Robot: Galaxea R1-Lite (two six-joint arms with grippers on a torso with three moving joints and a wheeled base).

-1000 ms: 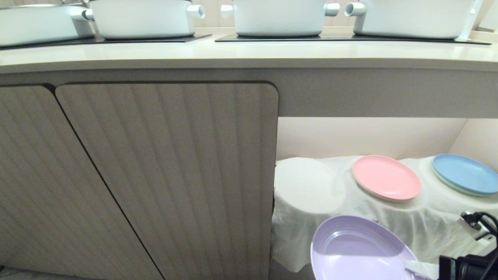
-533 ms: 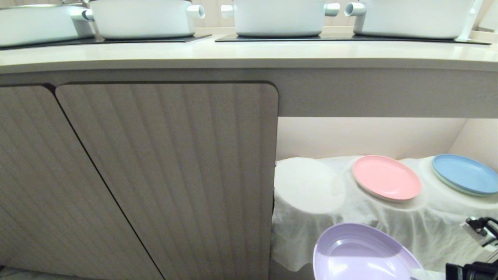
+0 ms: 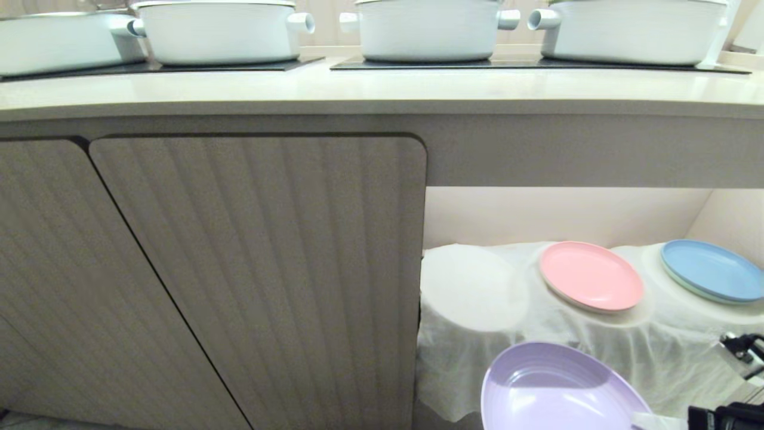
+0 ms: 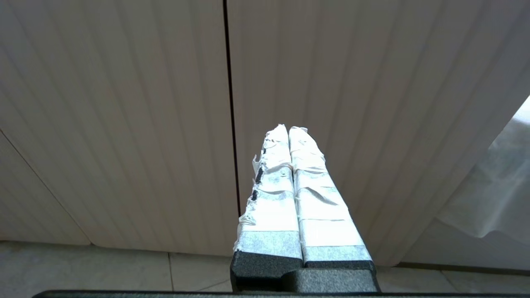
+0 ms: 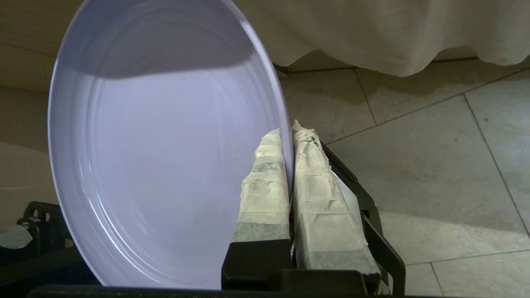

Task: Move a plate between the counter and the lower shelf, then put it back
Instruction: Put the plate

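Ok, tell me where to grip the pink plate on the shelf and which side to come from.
Pinch the pink plate at its near rim, from the open front of the lower shelf. It is shallow, and that rim overhangs its cloth mound, probably leaving room for a finger beneath.

No legible text, label, brand, number or sign is found in any view: nothing readable appears across the head view or either wrist view.
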